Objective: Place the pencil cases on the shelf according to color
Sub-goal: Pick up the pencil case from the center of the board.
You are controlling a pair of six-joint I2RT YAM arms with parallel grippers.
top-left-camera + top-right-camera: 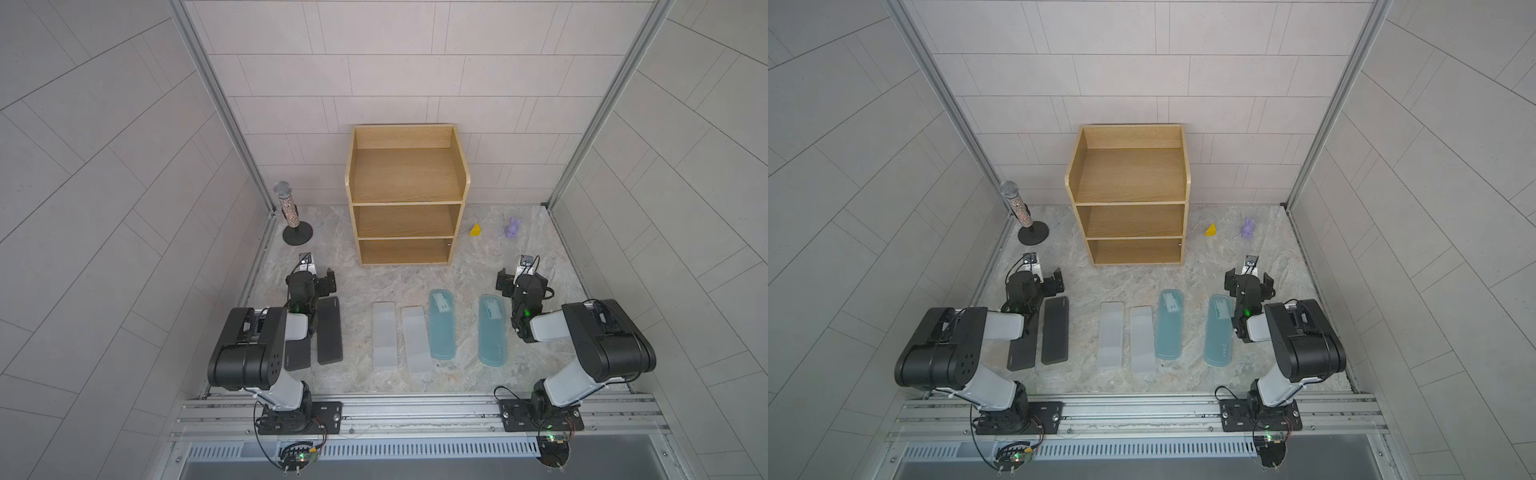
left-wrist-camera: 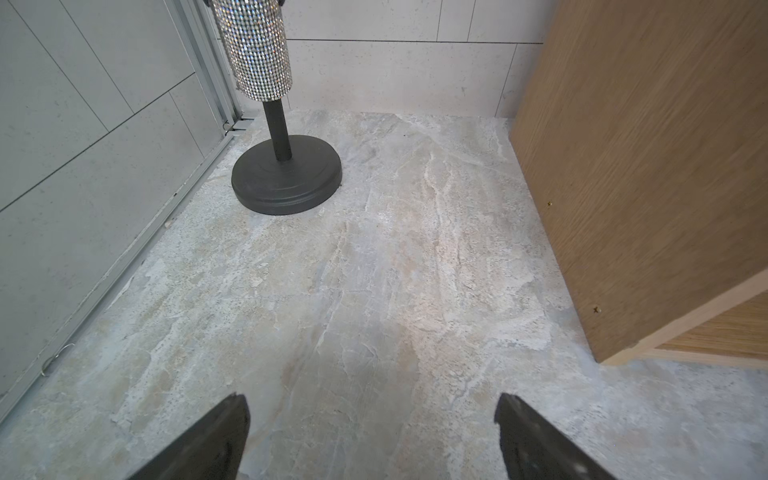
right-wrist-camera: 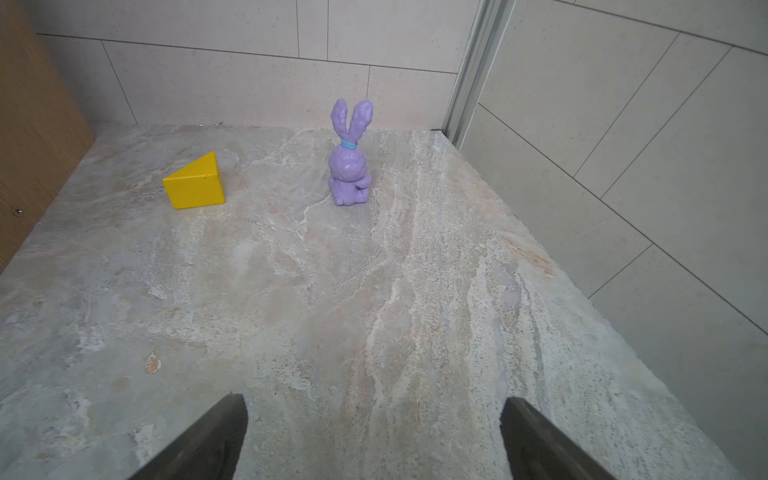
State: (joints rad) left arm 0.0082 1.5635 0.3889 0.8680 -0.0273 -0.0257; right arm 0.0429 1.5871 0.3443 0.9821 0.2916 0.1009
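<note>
Behind the left end effector [image 2: 372, 411] and the right end effector [image 3: 374, 411], back toward the arm bases, we find the six pencil cases [image 1: 417, 338] lying flat on the counter [image 1: 415, 278]. None is on the shelf [image 1: 406, 203] yet.

We read both end effectors as spread wide with nothing between the jaws. Both look forward, so neither wrist view catches a case.

Nearest the left end effector is the black pair [image 1: 330, 330]. One case lies just behind it and slightly to its inner side, and its twin [image 1: 297, 355] is partly under that arm. Nearest the right end effector is the blue pair [image 1: 492, 330]. The closer case lies just behind it on its inner side, and the second [image 1: 442, 324] is farther inward. The grey pair [image 1: 384, 334] sits between the two arms, well apart from either end effector.

Every case runs lengthwise from the bases toward the shelf, which stands ahead of both end effectors and between them. We judge that the jaws, spread crosswise, already suit a case's short width. A first pick would then call for drawing back and tipping down, not for turning the wrist.

Ahead of the left end effector stands a microphone [image 2: 253, 50]. Ahead of the right are a yellow wedge [image 3: 195, 183] and a purple rabbit [image 3: 349, 166], which we would leave alone.
</note>
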